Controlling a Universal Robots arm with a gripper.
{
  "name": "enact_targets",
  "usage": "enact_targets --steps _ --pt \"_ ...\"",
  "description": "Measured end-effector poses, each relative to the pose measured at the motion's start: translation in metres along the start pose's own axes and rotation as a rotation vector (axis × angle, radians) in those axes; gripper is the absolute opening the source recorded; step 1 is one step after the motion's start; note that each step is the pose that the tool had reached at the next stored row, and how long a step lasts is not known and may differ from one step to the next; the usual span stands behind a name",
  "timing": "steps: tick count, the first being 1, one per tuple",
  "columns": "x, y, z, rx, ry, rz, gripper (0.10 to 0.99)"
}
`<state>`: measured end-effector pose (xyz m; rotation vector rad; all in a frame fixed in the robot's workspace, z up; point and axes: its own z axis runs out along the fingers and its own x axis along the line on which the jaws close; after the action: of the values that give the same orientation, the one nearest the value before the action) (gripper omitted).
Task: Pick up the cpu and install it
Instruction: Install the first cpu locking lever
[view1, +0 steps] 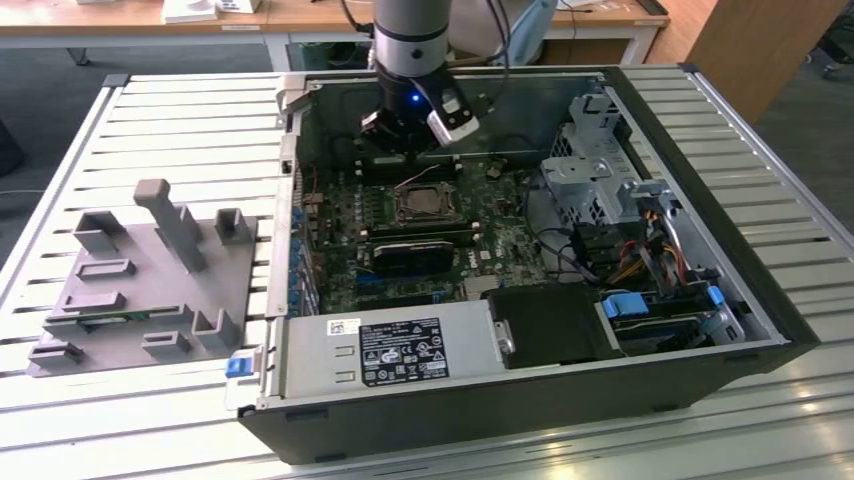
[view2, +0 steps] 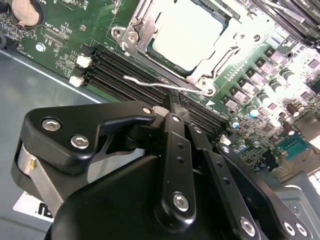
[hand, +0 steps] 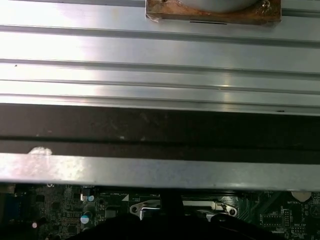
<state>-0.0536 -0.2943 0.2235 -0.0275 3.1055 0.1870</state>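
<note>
Exterior view: The arm (view1: 407, 35) reaches down into an open computer case (view1: 747, 300) lying on a slatted metal table (view1: 174, 130). The gripper (view1: 407, 150) hangs over the motherboard (view1: 507, 225), at the far edge of the socket (view1: 423, 203). The cpu (view1: 424, 204) sits in the socket, seen as a pale square inside the dark frame. Nothing is visible between the fingers from here; their spacing cannot be told in this view. A black heatsink (view1: 416, 256) lies on the board just in front of the socket. The power supply (view1: 387, 350) fills the near corner of the case. A grey holder (view1: 147, 290) stands on the table at the exterior view's left, well apart from the case.

Second wrist view: The gripper (view2: 172, 102) linkage fills the foreground, and the fingers (view2: 174, 107) are drawn together with nothing held. The cpu (view2: 192, 35) lies flat in the socket (view2: 135, 37), apart from the fingertips. A thin wire lever (view2: 150, 84) runs along the socket edge, next to the memory slots (view2: 115, 67).

First wrist view: The case wall (hand: 150, 170) and table slats (hand: 150, 65) cross the frame; the socket frame (hand: 150, 207) and green board (hand: 50, 210) show below them
</note>
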Motion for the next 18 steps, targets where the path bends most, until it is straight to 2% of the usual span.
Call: enact_targets --steps 7,18 --pt "-0.0109 -0.0004 0.0014 0.000 0.0000 0.000 0.106" --pt "-0.0217 -0.0009 0.0043 0.000 0.0001 0.000 0.106"
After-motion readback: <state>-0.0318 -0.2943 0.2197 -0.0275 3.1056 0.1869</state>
